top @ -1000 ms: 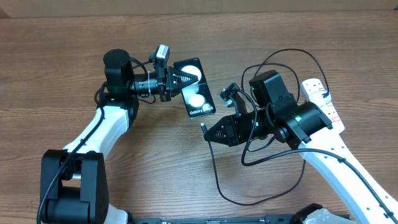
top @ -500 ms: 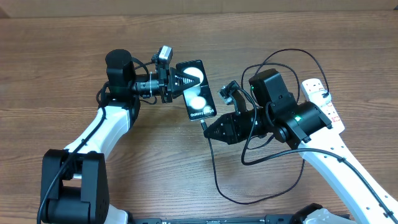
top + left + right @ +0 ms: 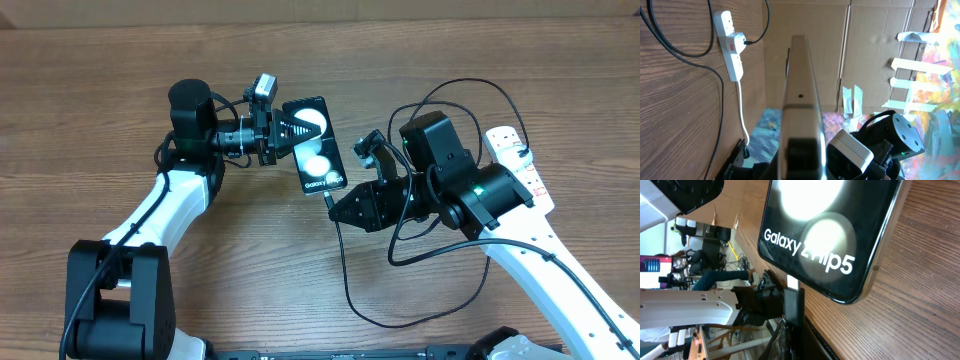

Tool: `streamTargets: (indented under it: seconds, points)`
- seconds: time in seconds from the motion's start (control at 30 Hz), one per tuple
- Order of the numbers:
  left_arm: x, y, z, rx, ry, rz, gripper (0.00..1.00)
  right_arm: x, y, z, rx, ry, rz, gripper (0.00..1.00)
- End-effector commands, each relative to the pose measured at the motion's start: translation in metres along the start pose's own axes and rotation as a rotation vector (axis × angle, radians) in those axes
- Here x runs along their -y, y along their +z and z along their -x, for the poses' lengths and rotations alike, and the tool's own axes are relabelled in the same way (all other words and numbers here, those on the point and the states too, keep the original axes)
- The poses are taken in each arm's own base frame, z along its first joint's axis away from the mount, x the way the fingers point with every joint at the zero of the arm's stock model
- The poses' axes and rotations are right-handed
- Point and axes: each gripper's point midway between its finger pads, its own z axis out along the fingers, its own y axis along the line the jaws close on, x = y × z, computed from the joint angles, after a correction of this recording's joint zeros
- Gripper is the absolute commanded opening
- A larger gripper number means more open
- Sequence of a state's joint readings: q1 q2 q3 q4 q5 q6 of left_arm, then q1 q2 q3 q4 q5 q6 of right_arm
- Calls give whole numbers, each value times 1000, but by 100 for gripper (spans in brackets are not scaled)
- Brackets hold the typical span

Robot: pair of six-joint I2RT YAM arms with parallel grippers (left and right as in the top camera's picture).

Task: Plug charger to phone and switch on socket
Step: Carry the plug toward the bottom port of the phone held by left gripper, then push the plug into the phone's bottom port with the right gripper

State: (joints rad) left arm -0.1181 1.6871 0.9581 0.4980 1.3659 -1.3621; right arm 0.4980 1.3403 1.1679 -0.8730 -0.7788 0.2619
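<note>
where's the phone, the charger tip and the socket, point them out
phone [image 3: 319, 162], overhead view, on the lower white circle of its face
charger [image 3: 794, 305], right wrist view, on the black connector body by the phone's edge
socket [image 3: 734, 65], left wrist view, on the white body below the red switch

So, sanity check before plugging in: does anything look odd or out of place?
Nothing damaged or spilled. Only the charger stands out: its cable loops loosely around the right arm, a possible snag.

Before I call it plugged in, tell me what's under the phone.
Wooden table lies under the phone. The charger tip meets its lower edge; the port itself is covered, so seating cannot be seen.
</note>
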Motion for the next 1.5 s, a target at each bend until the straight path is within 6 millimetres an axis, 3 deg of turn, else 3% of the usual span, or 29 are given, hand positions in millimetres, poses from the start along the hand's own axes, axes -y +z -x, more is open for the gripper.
streamTargets:
  seconds: [0.0,0.17,0.7,1.0,1.33,1.47]
  points:
    - [5,2,-9,-54,24,-13,4,4,0,5,19,-4,-27,4]
    - [5,2,-9,-54,39,-13,4,13,0,7,34,24,-76,4]
    - [5,3,-11,-68,119,-19,4,4,-2,29,114,-56,-47,4]
    - [6,18,-24,-121,96,-21,4,7,-5,52,207,-118,-89,4]
    - [3,18,-12,-55,191,-7,4,13,-4,37,153,-68,-108,32]
    - [3,17,-13,-58,225,-9,4,2,-16,34,146,-101,-116,45]
